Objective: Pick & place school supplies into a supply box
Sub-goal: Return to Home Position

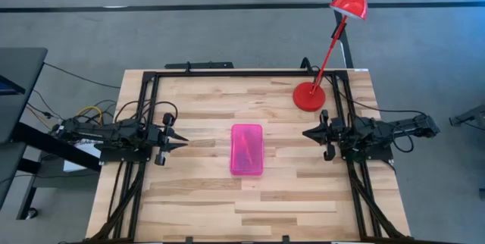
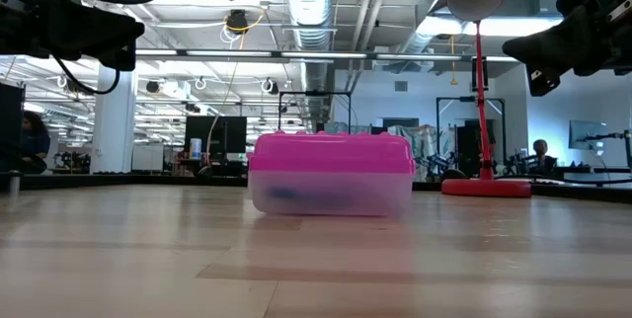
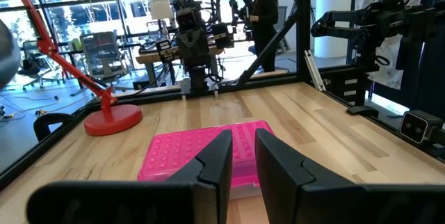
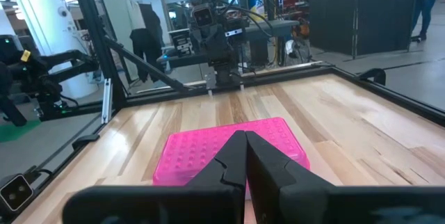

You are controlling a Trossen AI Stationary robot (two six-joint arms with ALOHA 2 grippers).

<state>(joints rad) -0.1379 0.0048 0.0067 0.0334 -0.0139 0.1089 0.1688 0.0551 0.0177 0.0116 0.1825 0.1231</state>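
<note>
high view: the shut pink supply box [image 1: 246,149] lies mid-counter [image 1: 197,191], and its lid shows the contents only faintly. the left gripper [image 1: 184,142] and right gripper [image 1: 305,132] hover well apart on either side of it, with a red lamp [image 1: 308,96] near the right one.
low view: only a blurred blue shape [image 2: 283,196] shows through the box's clear base, and an open workshop lies behind.
left wrist view: the fingers [image 3: 217,161] are narrowly parted and hold nothing.
right wrist view: the fingers [image 4: 233,158] are pressed together, empty.

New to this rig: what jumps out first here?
The closed pink supply box lies at the middle of the table. A red desk lamp stands on its right side. The left gripper and right gripper hover either side of the box, holding nothing.
</note>
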